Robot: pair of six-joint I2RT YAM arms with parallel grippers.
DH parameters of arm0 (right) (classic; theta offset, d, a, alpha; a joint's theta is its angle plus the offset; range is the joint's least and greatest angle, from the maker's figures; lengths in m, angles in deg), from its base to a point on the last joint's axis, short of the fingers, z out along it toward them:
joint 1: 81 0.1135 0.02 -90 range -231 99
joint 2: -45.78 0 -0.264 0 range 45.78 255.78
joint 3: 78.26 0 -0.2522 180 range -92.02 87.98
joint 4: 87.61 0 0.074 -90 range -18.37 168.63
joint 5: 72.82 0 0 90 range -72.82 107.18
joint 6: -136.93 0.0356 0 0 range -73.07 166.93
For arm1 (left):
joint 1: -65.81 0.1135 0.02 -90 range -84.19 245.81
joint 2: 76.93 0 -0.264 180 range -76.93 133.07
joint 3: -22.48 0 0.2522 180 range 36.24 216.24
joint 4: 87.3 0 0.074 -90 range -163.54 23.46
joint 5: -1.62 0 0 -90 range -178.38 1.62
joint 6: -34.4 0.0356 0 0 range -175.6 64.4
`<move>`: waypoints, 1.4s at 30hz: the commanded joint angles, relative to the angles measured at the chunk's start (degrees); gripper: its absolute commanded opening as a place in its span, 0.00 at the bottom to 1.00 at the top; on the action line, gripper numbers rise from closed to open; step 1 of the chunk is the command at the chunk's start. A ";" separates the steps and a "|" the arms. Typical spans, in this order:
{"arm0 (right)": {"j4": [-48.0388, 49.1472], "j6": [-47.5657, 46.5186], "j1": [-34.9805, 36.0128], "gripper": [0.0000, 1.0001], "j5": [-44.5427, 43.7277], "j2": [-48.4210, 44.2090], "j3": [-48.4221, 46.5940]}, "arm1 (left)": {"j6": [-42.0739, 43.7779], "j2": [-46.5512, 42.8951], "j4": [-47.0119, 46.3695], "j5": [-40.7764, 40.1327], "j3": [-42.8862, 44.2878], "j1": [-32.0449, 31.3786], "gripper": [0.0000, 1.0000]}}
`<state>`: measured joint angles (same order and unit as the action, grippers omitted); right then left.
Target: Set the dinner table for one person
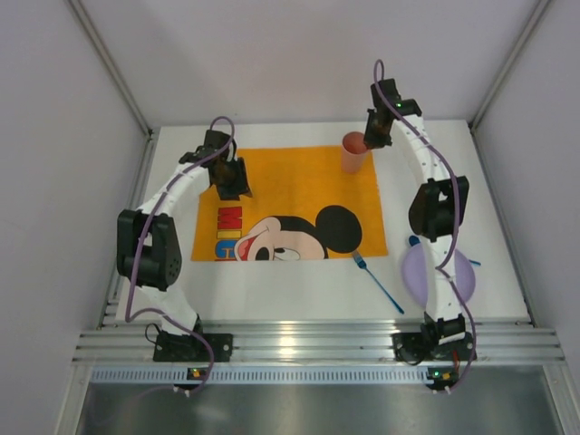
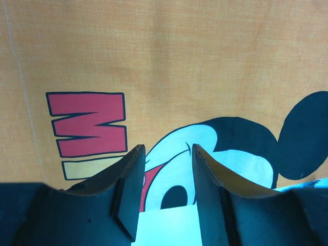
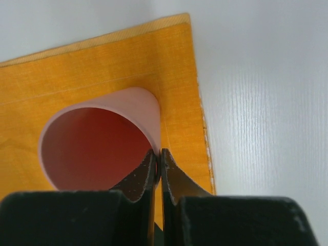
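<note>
Underneath it all, dinner table [image 1: 299,304]: white top carrying everything, rail at near edge.
Placemat [image 1: 290,181]: orange, flat, centred between the arms; marks the place setting.
Plate [image 1: 415,267]: purple, off the mat by right arm base; likely staged, not yet set.
Cup [image 3: 102,138]: pink, at mat's far right corner, the usual drink spot.
Fork [image 1: 379,283]: blue, on bare table just off the mat, between mat and plate.
Right gripper [image 3: 158,154]: pinched on cup rim, one finger inside; seated or lifted, cannot tell.
Left gripper [image 2: 168,154]: jaws parted, empty, over mat print.
</note>
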<state>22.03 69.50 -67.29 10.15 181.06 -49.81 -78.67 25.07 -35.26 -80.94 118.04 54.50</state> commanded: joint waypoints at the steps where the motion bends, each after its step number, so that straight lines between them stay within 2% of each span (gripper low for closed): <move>1: 0.88 0.90 0.52 0.00 1.93 0.33 -1.07 | 1.01 -2.59 0.74 -1.55 -0.94 0.06 0.47; 3: 0.26 0.64 0.70 0.04 2.45 0.77 -0.98 | 0.75 -2.59 0.30 -1.47 -1.03 0.06 0.47; 4: 0.09 0.55 0.79 0.12 2.72 0.86 -1.07 | 0.57 -2.50 0.13 -1.47 -1.03 0.06 0.47; 6: 0.08 0.20 0.96 0.23 2.90 0.60 -1.42 | 0.31 -2.07 -0.05 -1.20 -0.85 0.06 0.47; 7: 0.26 0.20 0.88 0.34 2.81 0.25 -1.60 | 0.22 -1.98 -0.14 -1.03 -0.77 0.06 0.47; 9: 0.17 -0.07 0.79 0.43 2.72 -0.11 -2.56 | 0.13 -1.28 -0.14 -0.50 -0.59 0.06 0.47; 10: 0.35 -0.07 0.79 0.54 2.63 -0.80 -2.65 | 0.04 -1.10 -0.05 -0.24 -0.50 0.06 0.47; 12: 0.87 -0.16 0.87 0.64 2.98 -1.77 -2.83 | -0.05 -0.83 -0.14 0.03 -0.33 0.06 0.47; 13: 1.57 -0.07 0.79 0.75 3.16 -3.08 -2.83 | -0.13 -0.66 -0.14 0.12 -0.32 -0.03 0.47; 15: 2.80 0.20 0.61 0.83 3.68 -4.67 -2.57 | -0.13 -0.57 -0.14 -0.06 -0.41 -0.03 0.47; 16: 3.33 0.11 0.52 0.93 3.95 -6.68 -2.22 | -0.48 -0.66 -0.14 -0.23 -0.50 -0.11 0.47; 17: 3.77 0.20 0.44 0.99 4.12 -7.92 -1.08 | -0.57 -0.66 -0.14 -0.32 -0.67 -0.11 0.47; 22: 6.32 -1.29 0.00 1.00 0.79 -20.46 8.49 | -3.03 -1.71 -1.71 -0.76 -3.13 -0.82 0.49; 24: 6.33 -2.17 0.08 1.00 -0.70 -24.96 15.78 | -3.65 -3.20 -3.47 -1.73 -4.80 -2.13 0.52; 25: 6.33 -2.26 0.08 1.00 -0.79 -30.03 18.85 | -3.74 -3.73 -3.83 -1.99 -5.24 -2.75 0.54; 26: 6.33 -2.26 0.08 1.00 -0.62 -32.60 25.58 | -3.74 -4.17 -3.92 -2.25 -5.51 -3.27 0.57; 28: 6.41 -2.09 0.52 1.00 2.97 -40.57 33.26 | -3.82 -4.70 -4.44 -1.82 -6.47 -4.76 0.59; 29: 6.33 -1.91 0.96 1.00 4.46 -43.15 41.56 | -3.91 -4.96 -4.71 -1.12 -7.00 -5.03 0.60; 30: 6.50 -1.74 2.44 1.00 6.65 -45.70 45.91 | -3.91 -5.31 -5.06 1.41 -8.31 -5.30 0.61; 33: 7.55 0.10 6.39 1.00 8.95 -55.63 61.65 | -2.51 -6.98 -5.68 3.46 -11.47 -6.00 0.76; 35: 8.87 2.91 7.81 1.00 10.18 -62.05 71.38 | -1.81 -9.69 -6.55 2.67 -13.32 -6.79 0.98; 38: 11.94 4.85 8.26 1.00 15.27 -67.95 81.33 | -1.72 -15.04 -6.73 -0.66 -15.70 -7.32 0.98; 42: 14.49 3.54 8.78 1.00 15.55 -69.02 88.65 | -1.54 -21.65 -7.08 -6.90 -16.49 -7.93 0.98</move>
<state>30.91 72.58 -58.98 23.38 113.83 36.78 -80.92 10.23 -39.26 -82.47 101.67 47.09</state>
